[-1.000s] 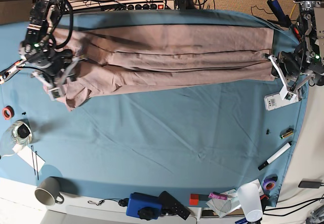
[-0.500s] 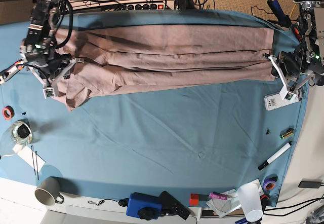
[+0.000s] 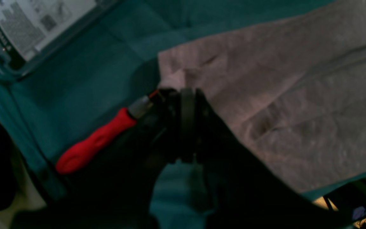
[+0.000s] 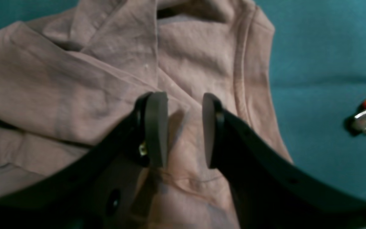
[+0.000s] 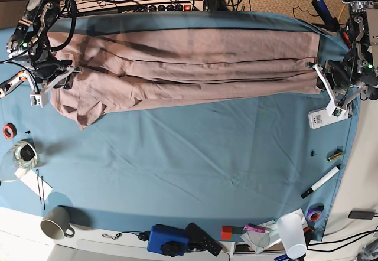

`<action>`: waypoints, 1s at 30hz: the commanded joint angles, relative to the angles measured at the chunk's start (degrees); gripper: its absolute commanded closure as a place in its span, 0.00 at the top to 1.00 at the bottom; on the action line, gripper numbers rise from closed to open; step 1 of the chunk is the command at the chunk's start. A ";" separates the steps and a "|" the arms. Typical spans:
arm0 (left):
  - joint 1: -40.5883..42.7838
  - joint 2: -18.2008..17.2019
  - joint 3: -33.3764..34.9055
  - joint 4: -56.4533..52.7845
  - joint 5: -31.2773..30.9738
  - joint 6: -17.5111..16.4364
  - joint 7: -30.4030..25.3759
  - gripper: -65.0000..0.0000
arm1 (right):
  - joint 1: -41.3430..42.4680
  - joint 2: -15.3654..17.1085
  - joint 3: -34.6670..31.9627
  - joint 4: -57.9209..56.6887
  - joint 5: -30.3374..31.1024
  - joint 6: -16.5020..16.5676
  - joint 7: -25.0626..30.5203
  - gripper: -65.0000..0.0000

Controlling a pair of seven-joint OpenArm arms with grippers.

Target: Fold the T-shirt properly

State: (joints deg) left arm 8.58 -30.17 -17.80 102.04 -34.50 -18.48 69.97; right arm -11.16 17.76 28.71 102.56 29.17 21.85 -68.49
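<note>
Now T-shirt (image 5: 189,66) lies lengthwise between arms: right tool (image 4: 183,127) spread over collar end, left tool (image 3: 183,124) pressed together at hem.

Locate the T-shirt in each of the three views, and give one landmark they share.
Base: T-shirt stretched across the upper half.
Left wrist: fills the right side, corner beside the shut left tool.
Right wrist: left and centre, under the open right tool.
Shared landmark: blue table cloth.
</note>
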 commanded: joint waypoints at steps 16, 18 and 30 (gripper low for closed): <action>-0.63 -1.09 -0.39 0.98 0.22 -0.02 -0.92 0.00 | 0.52 0.85 0.22 -7.65 7.50 7.08 2.01 0.29; -0.63 -1.07 -0.39 0.98 0.20 -0.02 -0.92 0.00 | 0.52 0.85 0.22 -7.63 7.50 7.08 1.79 0.29; -0.63 -1.07 -0.39 0.98 0.20 -0.02 -0.94 0.00 | 0.55 0.98 0.31 -1.29 -5.75 0.04 3.10 0.29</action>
State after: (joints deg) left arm 8.58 -30.20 -17.80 102.04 -34.50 -18.48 69.78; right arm -11.11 17.78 28.73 100.25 22.70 21.52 -66.59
